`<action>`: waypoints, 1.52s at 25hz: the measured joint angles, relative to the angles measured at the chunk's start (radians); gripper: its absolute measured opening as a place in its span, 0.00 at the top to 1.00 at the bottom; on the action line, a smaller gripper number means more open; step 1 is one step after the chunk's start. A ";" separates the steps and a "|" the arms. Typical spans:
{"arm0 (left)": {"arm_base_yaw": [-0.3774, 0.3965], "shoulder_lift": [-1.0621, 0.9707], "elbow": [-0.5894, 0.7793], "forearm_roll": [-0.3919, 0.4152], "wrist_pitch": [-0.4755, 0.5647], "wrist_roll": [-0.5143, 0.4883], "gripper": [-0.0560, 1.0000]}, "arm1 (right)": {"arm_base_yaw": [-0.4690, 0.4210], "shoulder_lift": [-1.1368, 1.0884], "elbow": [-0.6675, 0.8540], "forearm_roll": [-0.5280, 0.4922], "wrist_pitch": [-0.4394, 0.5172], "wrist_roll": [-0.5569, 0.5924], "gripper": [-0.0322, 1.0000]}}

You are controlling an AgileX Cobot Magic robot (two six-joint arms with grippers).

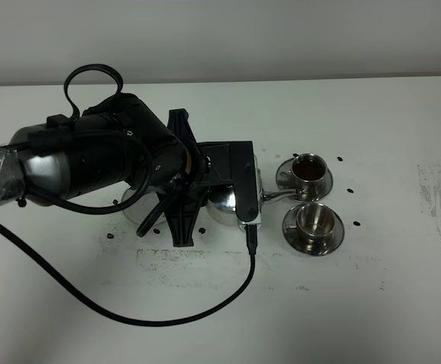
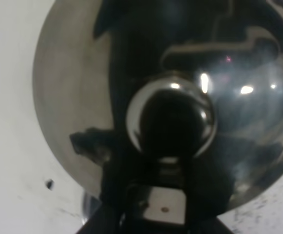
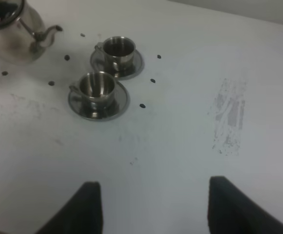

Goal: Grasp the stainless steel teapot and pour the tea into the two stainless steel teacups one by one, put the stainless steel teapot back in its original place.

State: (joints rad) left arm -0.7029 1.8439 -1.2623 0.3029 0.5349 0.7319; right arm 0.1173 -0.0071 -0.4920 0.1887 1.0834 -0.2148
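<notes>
My left gripper [image 1: 214, 189] reaches over the stainless steel teapot [image 1: 226, 203] and is shut on its handle. The teapot's thin spout [image 1: 277, 196] points between the two stainless steel teacups. The left wrist view looks straight down on the lid and its knob [image 2: 170, 119], with the left gripper [image 2: 157, 207] dark at the edge. The far teacup [image 1: 309, 170] holds dark tea. The near teacup [image 1: 315, 220] shows a bare steel inside. Left of the teapot, the flat steel disc [image 1: 131, 206] peeks out under the arm. The right gripper [image 3: 156, 212] is open over bare table.
Each cup stands on its own saucer [image 1: 334, 236]. A black cable [image 1: 167, 318] loops over the table in front of the left arm. Small black dots [image 3: 142, 105] mark the table around the cups. A scuffed grey patch [image 1: 436, 199] lies at the right.
</notes>
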 joint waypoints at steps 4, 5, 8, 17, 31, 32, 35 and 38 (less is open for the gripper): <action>0.000 0.000 0.000 0.004 -0.019 0.109 0.78 | 0.000 0.000 0.000 0.000 0.000 0.000 0.52; 0.000 0.000 0.000 0.006 -0.020 0.127 0.78 | 0.000 0.000 0.000 0.000 0.000 0.000 0.52; 0.000 0.000 0.000 0.022 -0.021 0.143 0.78 | 0.000 0.000 0.000 0.000 0.000 0.000 0.52; 0.000 0.070 -0.007 0.028 -0.020 0.093 0.78 | 0.000 0.000 0.000 0.000 0.000 0.000 0.52; 0.000 0.085 -0.025 0.133 -0.009 -0.073 0.78 | 0.000 0.000 0.000 0.000 0.000 0.000 0.52; 0.000 0.085 -0.025 0.157 -0.007 -0.097 0.78 | 0.000 0.000 0.000 0.000 0.000 0.000 0.52; 0.000 0.085 -0.025 0.199 0.006 -0.131 0.78 | 0.000 0.000 0.000 0.000 0.000 0.000 0.52; -0.007 0.086 -0.025 0.204 0.007 -0.139 0.78 | 0.000 0.000 0.000 0.000 0.000 0.000 0.52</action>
State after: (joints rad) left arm -0.7103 1.9295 -1.2868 0.5070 0.5422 0.5933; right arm 0.1173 -0.0071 -0.4920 0.1887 1.0834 -0.2148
